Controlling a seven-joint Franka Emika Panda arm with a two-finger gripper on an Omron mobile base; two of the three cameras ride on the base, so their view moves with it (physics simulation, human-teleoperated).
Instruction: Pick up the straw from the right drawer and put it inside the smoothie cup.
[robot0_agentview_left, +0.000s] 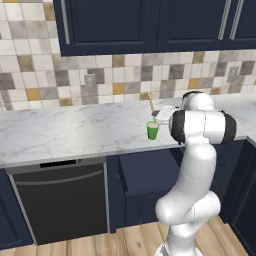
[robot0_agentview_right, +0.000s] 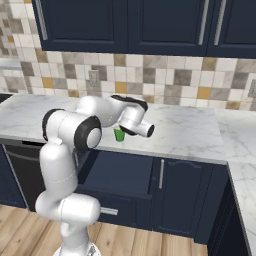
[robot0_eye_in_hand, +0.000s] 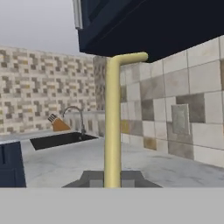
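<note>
1. straw (robot0_eye_in_hand: 112, 127) sits pinched between the two dark fingertips (robot0_eye_in_hand: 91, 178) of the tool (robot0_eye_in_hand: 112, 179), jaws closed narrow on its lower part; it stands upright with a bent top end pointing off to the right in the hand view
2. in the left base view the straw (robot0_agentview_left: 150, 104) pokes up just above the smoothie cup (robot0_agentview_left: 152, 130), tilted a little, lower end at or in the cup mouth; cannot tell if it touches the bottom
3. smoothie cup stands upright on the white marble surface (robot0_agentview_left: 60, 132), near the front edge, above the right drawer (robot0_agentview_left: 150, 172)
4. right drawer is pulled open below the surface, dark inside, straw already out of it
5. in the right base view the cup (robot0_agentview_right: 119, 134) is mostly visible below the wrist, just the rim area partly covered
6. handling guess: straw looks very light, thin and stiff-ish, smooth so it may slip or pivot in a narrow pinch; grip low on the straight part seems right, not on the bend
7. cup looks small and light, likely tips if the straw pushes sideways on the rim, so lower straight down and let go gently
8. step judged: near the end, straw over or entering the cup, release not yet done
9. sink (robot0_eye_in_hand: 61, 140) and faucet (robot0_eye_in_hand: 75, 118) sit far off along the surface, not in the way
</note>
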